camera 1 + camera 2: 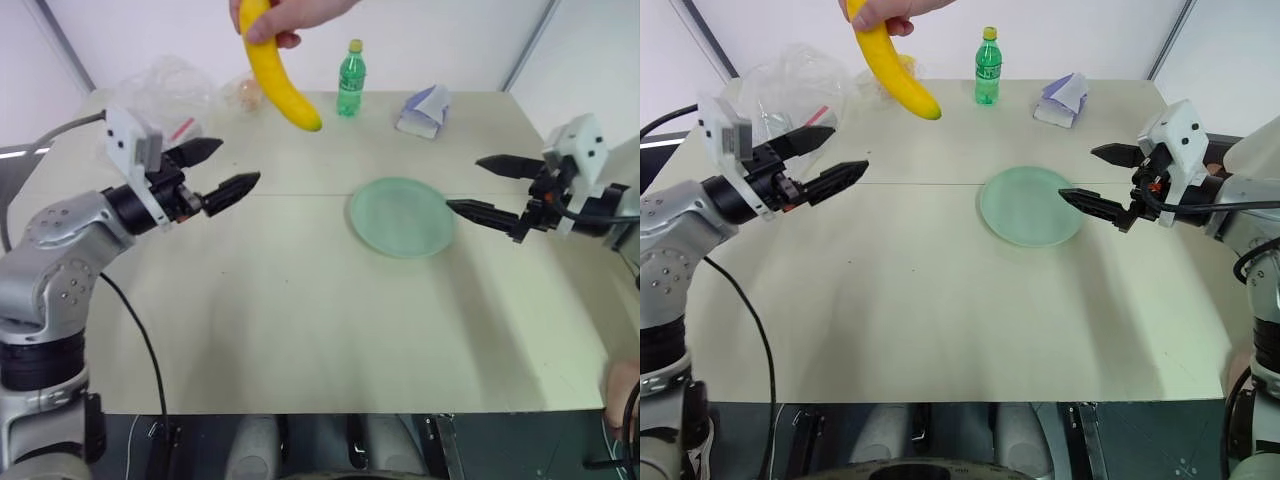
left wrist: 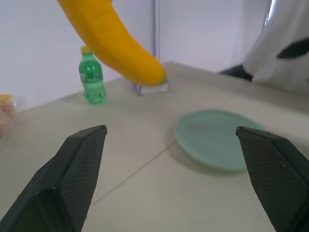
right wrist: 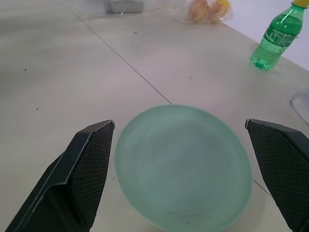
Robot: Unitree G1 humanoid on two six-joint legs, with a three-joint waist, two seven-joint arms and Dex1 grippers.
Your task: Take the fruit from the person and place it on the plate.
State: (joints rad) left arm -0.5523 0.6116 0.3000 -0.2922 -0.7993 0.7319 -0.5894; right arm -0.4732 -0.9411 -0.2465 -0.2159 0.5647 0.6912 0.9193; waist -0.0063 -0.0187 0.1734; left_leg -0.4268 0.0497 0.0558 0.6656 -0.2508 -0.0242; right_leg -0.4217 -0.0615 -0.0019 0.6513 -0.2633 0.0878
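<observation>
- The banana hangs over the far-left part of the table, dark tip down and pointing right, held at its top end by the person's hand. It's up in the air, touching nothing else.
- Handling guess: light, fairly stiff but easy to bruise, with a smooth skin that could slide in hard fingers. I'd grab the middle of the curve, below the hand, and squeeze gently.
- The left gripper is spread wide and empty, just below and to the left of the banana, aimed roughly at it. Closest one, so probably the one to take it.
- The plate sits flat right of the table's centre, nothing on it. The banana looks about as long as the plate is wide, so it should go down across the middle.
- The right gripper is also wide open and empty, hovering at the plate's right edge.
- At the far edge: a green bottle standing upright, a clear plastic bag with small orange-ish fruit beside it in wrap, and a small crumpled packet to the right.
</observation>
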